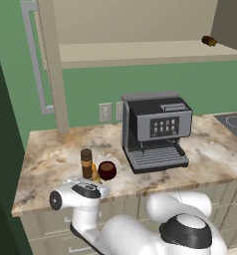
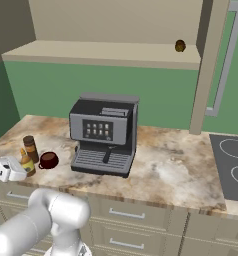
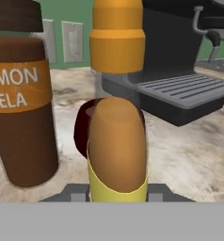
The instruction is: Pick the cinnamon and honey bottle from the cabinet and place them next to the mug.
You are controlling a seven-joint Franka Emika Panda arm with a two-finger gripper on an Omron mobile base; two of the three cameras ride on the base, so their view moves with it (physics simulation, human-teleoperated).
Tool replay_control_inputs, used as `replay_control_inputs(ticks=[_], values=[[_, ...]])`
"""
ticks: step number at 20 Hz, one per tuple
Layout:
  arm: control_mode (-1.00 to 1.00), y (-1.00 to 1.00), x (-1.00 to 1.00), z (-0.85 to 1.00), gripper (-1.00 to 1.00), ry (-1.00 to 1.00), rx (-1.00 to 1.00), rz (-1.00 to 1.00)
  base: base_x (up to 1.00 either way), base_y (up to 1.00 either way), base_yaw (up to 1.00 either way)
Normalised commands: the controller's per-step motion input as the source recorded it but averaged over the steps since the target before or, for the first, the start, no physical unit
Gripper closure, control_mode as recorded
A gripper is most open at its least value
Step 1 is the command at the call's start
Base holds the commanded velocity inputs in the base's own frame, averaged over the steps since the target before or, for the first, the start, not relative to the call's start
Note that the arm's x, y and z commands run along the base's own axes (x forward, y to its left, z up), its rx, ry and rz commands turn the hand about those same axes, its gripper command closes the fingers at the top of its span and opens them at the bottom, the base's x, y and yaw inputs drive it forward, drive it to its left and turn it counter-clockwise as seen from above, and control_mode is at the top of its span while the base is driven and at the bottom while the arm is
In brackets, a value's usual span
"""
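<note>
The honey bottle (image 3: 117,141), amber with an orange cap and a yellow label, stands between my gripper's (image 3: 116,196) fingers, and the gripper is shut on it. From the left base the honey bottle (image 1: 94,173) is just in front of the cinnamon (image 1: 86,163) and left of the mug (image 1: 107,170), with my gripper (image 1: 97,183) at its near side. The cinnamon (image 3: 22,103), a dark brown jar with an orange band, stands upright on the counter. The dark red mug (image 3: 82,128) sits partly hidden behind the bottle. Above, the cabinet (image 1: 140,52) is open. I cannot tell whether the bottle touches the counter.
A grey coffee machine (image 1: 155,129) stands right of the mug, its drip tray (image 3: 184,89) close by. A small dark object (image 1: 208,41) lies on the cabinet shelf at the right. A stove top (image 2: 233,165) sits at the counter's right end. The cabinet door handle (image 1: 35,64) hangs at left.
</note>
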Motion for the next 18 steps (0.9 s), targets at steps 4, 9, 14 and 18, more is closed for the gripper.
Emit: replay_control_inputs(ticks=[4,9,14,18], values=[[-1.0,0.0,0.1,-0.2,1.0,0.0,0.0,0.0,0.0,0.0,0.0],[-1.0,0.0,0.07,-0.03,1.0,0.0,0.0,0.0,0.0,0.0,0.0],[-1.0,0.0,0.05,0.0,1.0,0.0,0.0,0.0,0.0,0.0,0.0],[-1.0,0.0,0.0,-0.01,1.0,-0.04,0.0,0.0,0.0,0.0,0.0]])
